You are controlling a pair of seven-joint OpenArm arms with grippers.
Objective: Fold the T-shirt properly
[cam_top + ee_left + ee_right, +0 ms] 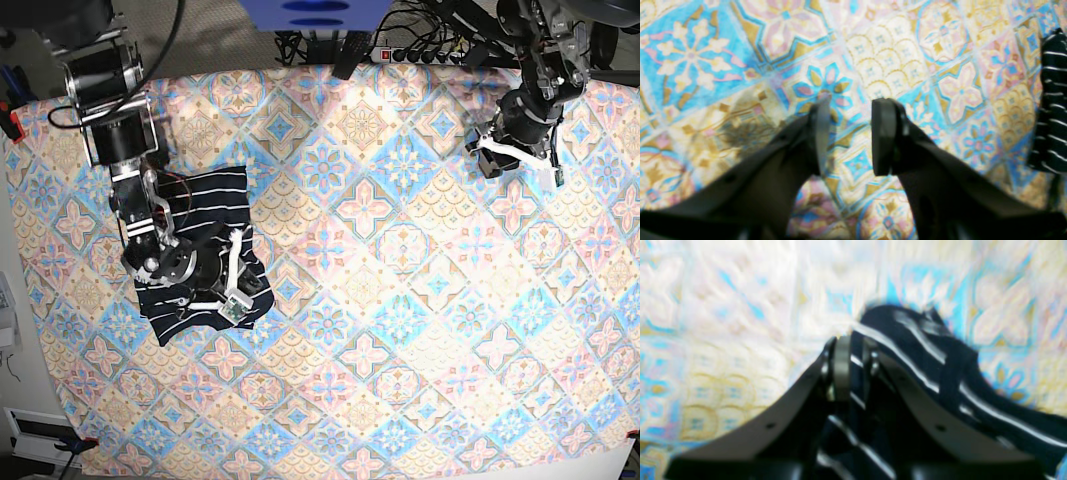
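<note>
Right tool: right tool [853, 356] is closed down on a fold of the shirt [923, 373]; striped cloth fills the narrow gap between the fingers in the right wrist view, and the base view places it [232, 280] at the shirt's near-centre edge.
Shirt: dark with thin white stripes, lying folded in a compact, roughly rectangular bundle [200, 250] on the worktop's side below the right arm, one corner bunched up where the tool has it.
Handling: soft, light and limp by the look of it; I judge it will drape and sag from any single pinch, and thin layers may slide over each other, so a grip can pick up more or fewer layers than meant.
Where to hold: likely best at a hem, corner or sleeve end, pinching the edge itself, not the middle of a panel; two spread holds would keep an edge straight.
Left tool: left tool [850, 133] is open with a clear gap and nothing between the fingers, over bare cloth; it [515, 150] is well apart from the shirt in the base view.
Worktop: covered by a pastel diamond-patterned tablecloth [400, 330], lying flat.
Progress: I judge folding is at a late stage, since the shirt is already folded into a compact bundle.
</note>
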